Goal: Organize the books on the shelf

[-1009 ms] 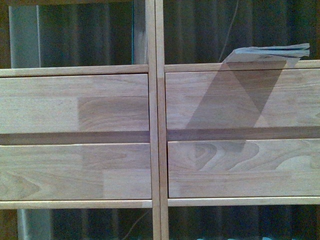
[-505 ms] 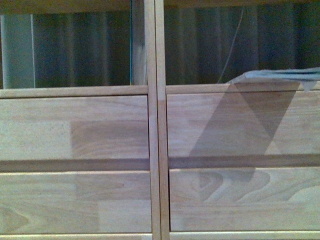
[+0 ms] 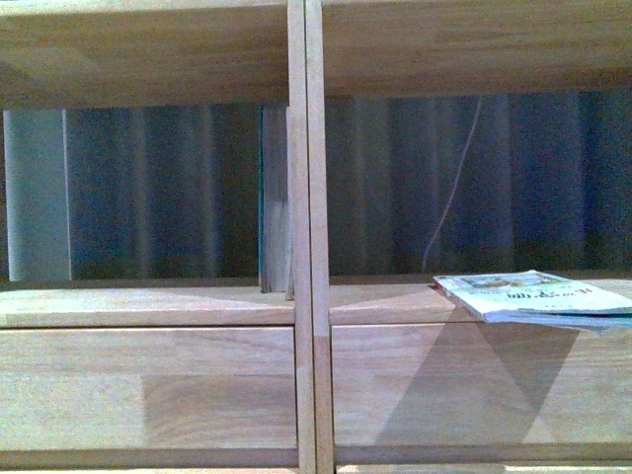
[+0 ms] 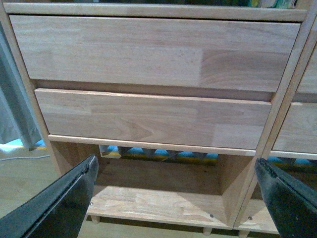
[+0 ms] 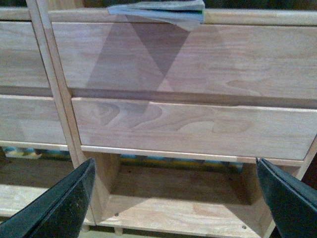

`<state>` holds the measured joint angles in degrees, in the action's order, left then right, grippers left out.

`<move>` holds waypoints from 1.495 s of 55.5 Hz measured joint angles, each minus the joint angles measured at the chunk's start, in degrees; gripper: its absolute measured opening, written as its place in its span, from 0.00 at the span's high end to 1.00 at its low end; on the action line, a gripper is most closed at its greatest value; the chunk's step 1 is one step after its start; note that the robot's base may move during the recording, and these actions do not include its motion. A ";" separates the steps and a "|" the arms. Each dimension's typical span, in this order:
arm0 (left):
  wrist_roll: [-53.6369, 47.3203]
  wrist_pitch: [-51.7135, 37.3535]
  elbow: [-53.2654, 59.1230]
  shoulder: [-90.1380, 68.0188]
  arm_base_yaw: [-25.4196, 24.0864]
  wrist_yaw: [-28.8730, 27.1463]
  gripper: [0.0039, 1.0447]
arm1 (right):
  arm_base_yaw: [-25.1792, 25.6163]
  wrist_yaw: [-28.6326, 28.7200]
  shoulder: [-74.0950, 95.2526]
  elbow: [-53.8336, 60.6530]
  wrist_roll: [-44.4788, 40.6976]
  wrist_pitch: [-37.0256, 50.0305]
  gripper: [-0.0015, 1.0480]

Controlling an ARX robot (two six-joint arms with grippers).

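paperback (image 3: 533, 296) flat in shelf (image 3: 306, 375) right compartment, overhanging | left gripper (image 4: 176, 163) — jaws spread, empty | right gripper (image 5: 176, 166) — likewise

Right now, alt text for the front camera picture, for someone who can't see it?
A thin paperback lies flat on a wooden shelf, in the right compartment, its edge overhanging the front. In the left compartment a slim teal book stands upright against the centre post; drawer fronts sit below.
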<state>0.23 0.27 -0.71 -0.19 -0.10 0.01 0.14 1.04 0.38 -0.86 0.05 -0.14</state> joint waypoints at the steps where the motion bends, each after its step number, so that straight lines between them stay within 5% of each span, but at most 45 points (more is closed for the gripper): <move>1: 0.00 0.00 0.00 0.00 0.00 -0.02 0.07 | 0.39 1.49 0.33 -0.09 0.90 -0.20 0.07; 7: 0.00 0.00 0.00 0.00 0.00 0.00 0.07 | 6.32 23.10 10.16 -3.04 12.00 3.63 0.07; 11: 0.00 0.00 0.00 0.00 0.00 -0.02 0.07 | 5.22 27.32 18.32 -6.05 18.64 10.03 0.07; 25: 0.00 0.00 0.00 0.00 0.00 0.00 0.07 | -5.01 20.52 47.45 -21.77 31.06 29.77 0.07; 37: 0.00 0.00 0.00 0.00 0.00 -0.02 0.07 | -4.55 17.92 68.48 -33.83 43.60 36.57 0.07; 49: 0.00 0.00 0.00 0.00 0.00 -0.02 0.07 | -3.28 12.92 83.52 -44.78 56.39 38.47 0.07; 83: 0.00 0.00 0.00 0.00 0.00 -0.02 0.07 | -4.24 4.17 93.79 -51.43 65.81 39.58 0.07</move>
<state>0.23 0.27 -0.71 -0.19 -0.10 -0.01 -4.10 5.21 94.17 -52.29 65.87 39.44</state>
